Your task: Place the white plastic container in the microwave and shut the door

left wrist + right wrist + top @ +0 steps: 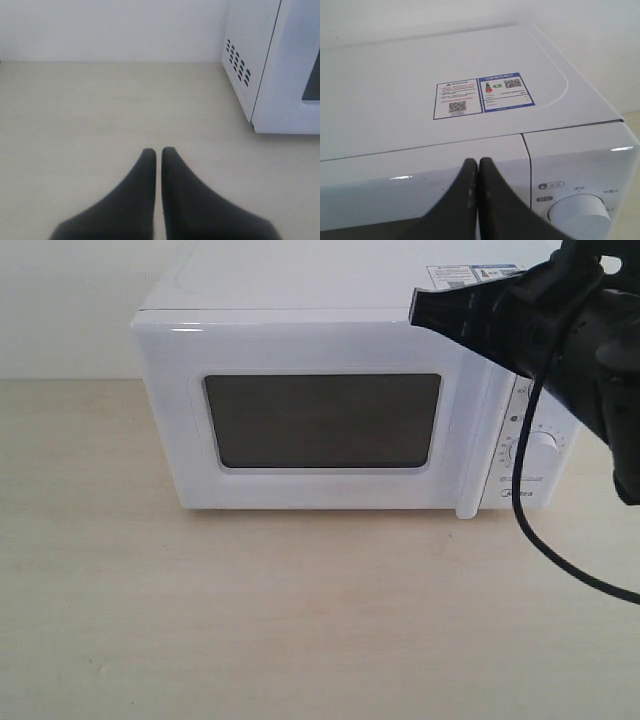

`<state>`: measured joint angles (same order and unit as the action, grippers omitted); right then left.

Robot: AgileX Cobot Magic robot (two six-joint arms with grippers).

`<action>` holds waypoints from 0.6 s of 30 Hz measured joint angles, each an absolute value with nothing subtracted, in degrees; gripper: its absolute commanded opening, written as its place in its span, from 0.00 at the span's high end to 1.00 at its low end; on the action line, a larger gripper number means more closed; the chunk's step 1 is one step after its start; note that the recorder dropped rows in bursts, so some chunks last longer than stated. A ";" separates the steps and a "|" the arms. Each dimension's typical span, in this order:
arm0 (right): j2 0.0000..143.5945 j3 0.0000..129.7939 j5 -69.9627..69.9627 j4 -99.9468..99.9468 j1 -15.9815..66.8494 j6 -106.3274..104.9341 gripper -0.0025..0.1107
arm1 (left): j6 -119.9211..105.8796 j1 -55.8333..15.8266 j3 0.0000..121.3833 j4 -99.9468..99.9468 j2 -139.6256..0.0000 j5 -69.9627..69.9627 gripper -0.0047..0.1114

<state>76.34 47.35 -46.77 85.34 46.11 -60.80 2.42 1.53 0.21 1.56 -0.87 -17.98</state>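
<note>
White door [320,340] lies flush on the microwave [300,280] and the container is not visible, presumably inside, so press squarely at the door's top corner with the right gripper [420,308], jaws shut and empty, until latched; left gripper [159,150] hangs shut, empty.

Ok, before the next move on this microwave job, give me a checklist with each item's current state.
1. Door of the white boxy microwave shut flush: ok.
2. White plastic container inside: cannot tell; it is in no view and the dark window shows nothing.
3. Right hand shut and empty, by the door's top corner: ok.
4. Left hand shut and empty over the pale table, apart from the microwave: ok.
5. Black cable free of the control panel: cannot tell; it crosses in front.
</note>
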 measured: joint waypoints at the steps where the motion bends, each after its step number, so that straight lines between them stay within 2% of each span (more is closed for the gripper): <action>1: 75.54 47.35 -46.35 86.57 46.11 -60.93 0.98 | 2.42 1.53 0.21 1.56 -0.87 -17.98 0.92; 7: 66.63 46.11 -44.26 95.38 46.11 -64.54 0.98 | 2.42 1.53 0.21 1.56 -0.87 -17.98 0.92; 11: 58.66 40.33 -41.49 97.72 44.86 -67.22 0.98 | 2.42 1.53 0.21 1.56 -0.87 -17.98 0.92; 18: 36.97 23.73 -26.57 98.70 31.99 -68.26 0.98 | 2.42 1.53 0.21 1.56 -0.87 -17.98 0.92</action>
